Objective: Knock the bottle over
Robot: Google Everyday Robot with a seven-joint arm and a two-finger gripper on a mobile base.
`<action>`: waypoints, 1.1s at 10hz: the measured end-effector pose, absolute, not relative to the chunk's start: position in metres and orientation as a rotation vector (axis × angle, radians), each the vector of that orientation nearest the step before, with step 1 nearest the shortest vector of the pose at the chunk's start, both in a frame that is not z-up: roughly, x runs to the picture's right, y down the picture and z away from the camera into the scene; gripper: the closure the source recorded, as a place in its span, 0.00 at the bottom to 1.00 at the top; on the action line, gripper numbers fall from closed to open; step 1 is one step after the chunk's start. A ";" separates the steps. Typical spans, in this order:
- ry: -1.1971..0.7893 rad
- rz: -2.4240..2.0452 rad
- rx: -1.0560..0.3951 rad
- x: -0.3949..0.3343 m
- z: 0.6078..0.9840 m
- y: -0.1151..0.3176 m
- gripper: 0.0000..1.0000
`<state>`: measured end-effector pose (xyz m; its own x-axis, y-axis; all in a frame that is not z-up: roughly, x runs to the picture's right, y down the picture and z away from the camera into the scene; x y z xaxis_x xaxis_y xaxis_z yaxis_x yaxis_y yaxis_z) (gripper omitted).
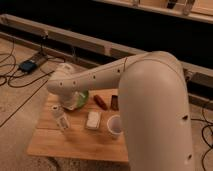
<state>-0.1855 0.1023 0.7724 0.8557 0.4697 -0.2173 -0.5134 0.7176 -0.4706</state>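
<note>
My arm (145, 95) fills the right half of the view, the big shoulder shell cutting off the right end of the table (75, 142) and whatever lies behind it. The forearm runs left and ends in a rounded wrist over the table's back-left part. My gripper (66, 102) hangs below that wrist, low over the left of the table; it is dim and partly merged with the wrist housing, so I cannot tell how it stands or whether it has hold of anything. The bottle (62, 120) stands near the table's left edge, just below and in front of the gripper, tilted a little; contact between the two cannot be made out. A green bowl (82, 97) sits half hidden behind the wrist. White block (93, 120) lies flat mid-table, cup (114, 126) just right of it, its far side grazed by my arm's outline. A reddish item (101, 101) and a dark packet (114, 103) lie behind, packet partly covered. Cables and a blue box (29, 65) on the floor, left.
</note>
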 end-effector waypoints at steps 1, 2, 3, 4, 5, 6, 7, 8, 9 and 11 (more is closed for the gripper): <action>0.054 0.452 -0.554 -0.193 0.768 0.107 1.00; 0.040 0.373 -0.562 -0.201 0.763 0.115 1.00; 0.028 0.308 -0.569 -0.213 0.754 0.125 1.00; 0.028 0.235 -0.575 -0.224 0.745 0.136 1.00; 0.044 0.163 -0.584 -0.235 0.738 0.148 1.00; 0.074 0.083 -0.594 -0.250 0.730 0.162 1.00; 0.126 0.009 -0.597 -0.265 0.724 0.177 1.00; 0.167 -0.030 -0.595 -0.279 0.717 0.189 1.00; 0.191 -0.017 -0.587 -0.282 0.711 0.194 1.00; 0.173 0.111 -0.566 -0.283 0.698 0.193 1.00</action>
